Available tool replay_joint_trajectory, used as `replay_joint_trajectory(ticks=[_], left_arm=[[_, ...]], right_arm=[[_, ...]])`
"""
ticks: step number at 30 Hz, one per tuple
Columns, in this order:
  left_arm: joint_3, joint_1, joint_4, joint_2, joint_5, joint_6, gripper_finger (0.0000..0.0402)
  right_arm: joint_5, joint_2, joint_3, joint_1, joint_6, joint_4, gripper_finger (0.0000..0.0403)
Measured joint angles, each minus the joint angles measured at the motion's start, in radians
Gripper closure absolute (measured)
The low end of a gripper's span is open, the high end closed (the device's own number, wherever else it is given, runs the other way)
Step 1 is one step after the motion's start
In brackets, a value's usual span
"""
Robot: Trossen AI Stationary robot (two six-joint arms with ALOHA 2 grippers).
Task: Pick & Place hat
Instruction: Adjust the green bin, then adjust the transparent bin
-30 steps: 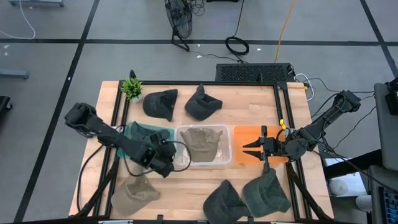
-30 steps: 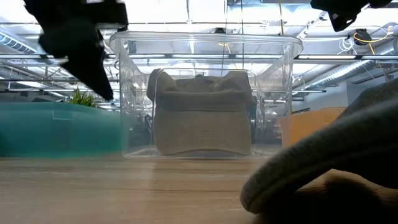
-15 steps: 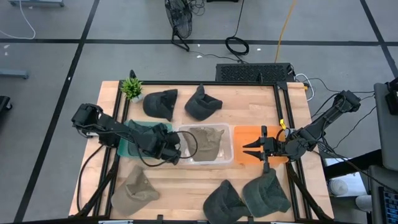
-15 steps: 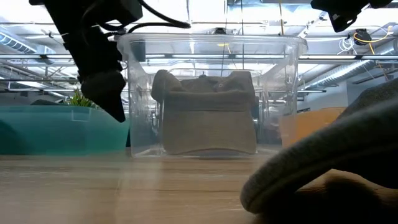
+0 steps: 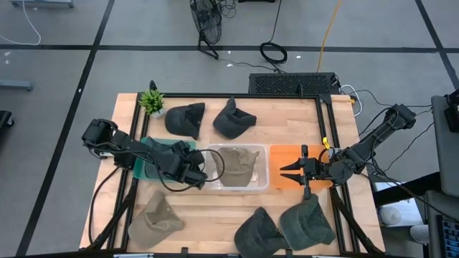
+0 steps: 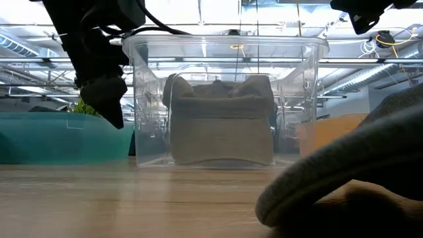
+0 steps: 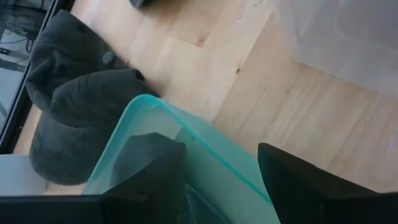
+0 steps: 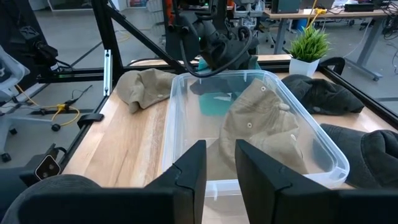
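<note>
A tan hat (image 5: 233, 165) lies inside the clear bin (image 5: 264, 183) at the table's middle; the low view shows the hat (image 6: 221, 125) through the bin's wall. A teal bin (image 5: 154, 154) stands to its left and an orange bin (image 5: 276, 154) to its right. My left gripper (image 5: 195, 174) is open, pointing steeply down between the teal and clear bins. Its fingers stand astride the teal bin's corner rim (image 7: 186, 127), with a wide gap around the thin wall. My right gripper (image 5: 285, 172) hangs nearly closed over the orange bin, level, facing the clear bin (image 8: 186, 112).
Two dark hats (image 5: 185, 118) (image 5: 233, 118) lie near the far edge beside a small potted plant (image 5: 152, 100). At the near edge lie a tan hat (image 5: 154, 218), a dark hat (image 5: 258, 231) and a grey-green hat (image 5: 307, 222). Black frame rails border the table.
My left gripper has swung from the near side of the teal bin toward the far edge and the clear bin, tipping steeper, and now stands over the teal bin's corner. The clear bin with its tan hat has slid slightly toward the table's right.
</note>
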Motion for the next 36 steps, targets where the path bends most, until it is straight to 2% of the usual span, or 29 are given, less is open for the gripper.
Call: replay_joint_trajectory(ticks=[8,14,17,20,24,28,31,33,36], left_arm=[[0.014,0.001,-0.13,-0.07,-0.001,-0.024,0.019],[0.014,-0.024,-0.199,-0.28,0.048,-0.161,0.019],[0.014,-0.077,-0.162,-0.401,-0.091,-0.297,0.019],[-0.012,-0.146,0.025,-0.466,-0.279,-0.284,0.019],[-0.092,-0.229,0.455,-0.474,-0.377,-0.08,0.019],[-0.175,-0.278,0.897,-0.435,-0.399,0.283,0.019],[-0.211,-0.264,1.104,-0.428,-0.395,0.519,0.019],[-0.226,-0.232,1.175,-0.43,-0.371,0.575,0.019],[-0.267,-0.166,1.194,-0.43,-0.279,0.573,0.019]], right_arm=[[0.0,0.0,0.0,0.0,-0.015,0.0,0.033],[-0.032,0.0,-0.013,0.0,0.015,0.018,0.033],[-0.06,0.0,-0.032,0.0,-0.003,0.058,0.033],[-0.063,0.0,-0.075,0.0,-0.056,0.17,0.033],[-0.176,0.0,-0.141,0.0,-0.153,0.38,0.033],[-0.257,0.0,-0.194,0.0,-0.246,0.553,0.033],[-0.255,0.0,-0.237,-0.002,-0.246,0.632,0.033],[-0.235,0.0,-0.263,-0.012,-0.25,0.661,0.033],[-0.128,0.0,-0.295,-0.028,-0.258,0.673,0.033]])
